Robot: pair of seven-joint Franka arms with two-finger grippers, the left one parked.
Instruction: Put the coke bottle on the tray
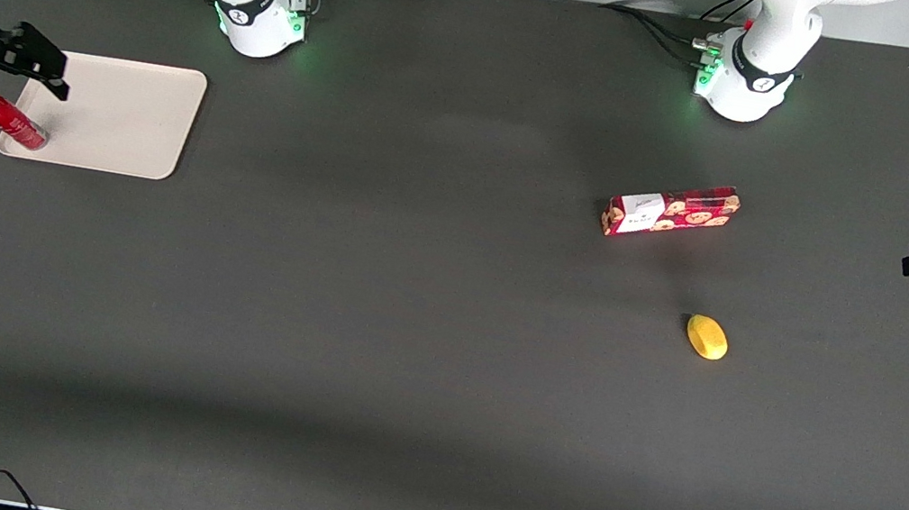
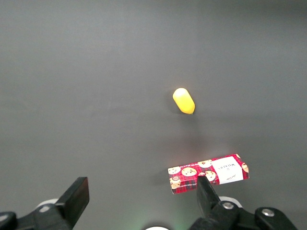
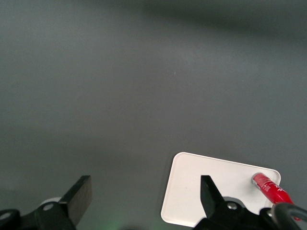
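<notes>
The coke bottle, slim with a red cap and red label, rests with its base on the beige tray, at the tray's corner nearest the front camera toward the working arm's end of the table. My right gripper hangs beside the opposite edge of the tray, higher than the bottle and apart from it. It is open, with nothing between its fingers. The right wrist view shows the gripper spread wide over the table, with the tray and the bottle below it.
A long red cookie box and a small yellow fruit-like object lie toward the parked arm's end of the table, the yellow object nearer the front camera. The left wrist view shows the box and the yellow object.
</notes>
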